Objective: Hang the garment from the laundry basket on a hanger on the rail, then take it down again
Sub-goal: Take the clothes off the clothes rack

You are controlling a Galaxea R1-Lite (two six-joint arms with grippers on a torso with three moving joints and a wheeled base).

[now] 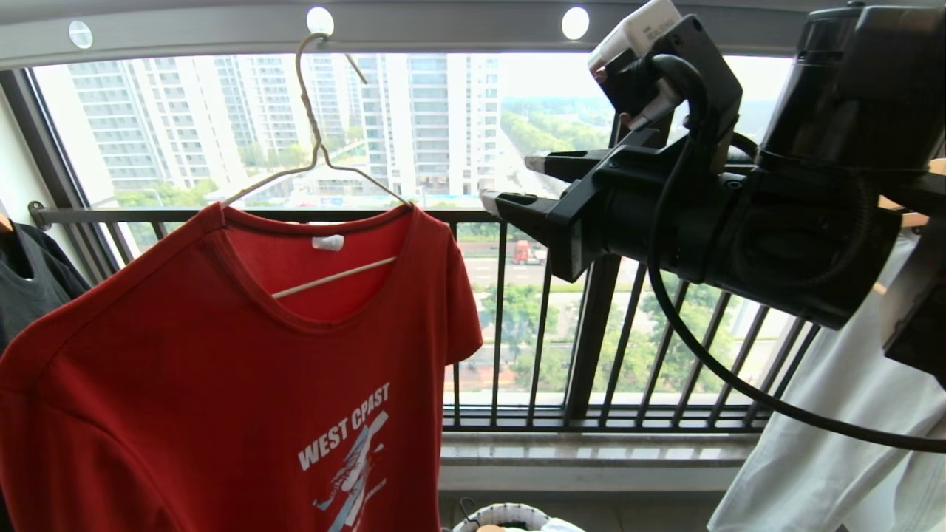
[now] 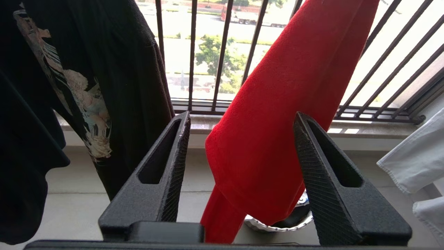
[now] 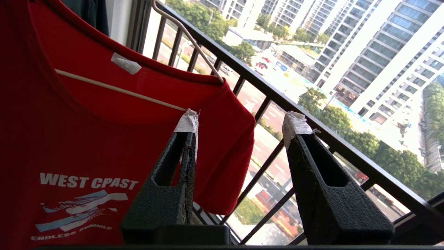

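Note:
The red garment (image 1: 222, 384) hangs on the cream wire hanger (image 1: 318, 148), whose hook sits in a hole of the grey rail (image 1: 443, 26). My right gripper (image 1: 506, 179) is raised to the right of the garment's shoulder, level and pointing at it. Its taped fingers stand open and empty beside the sleeve (image 3: 229, 146). My left gripper (image 2: 242, 116) is out of the head view. It is open, and a red sleeve (image 2: 270, 139) hangs between and beyond its fingers. The laundry basket (image 1: 510, 517) stands on the floor below, its dotted rim (image 2: 277, 227) showing under the sleeve.
A black printed T-shirt (image 1: 29, 273) hangs on the left, close to the left gripper (image 2: 86, 86). A pale garment (image 1: 835, 443) hangs on the right behind the right arm. The dark barred window railing (image 1: 591, 332) and stone sill (image 1: 591, 451) run behind everything.

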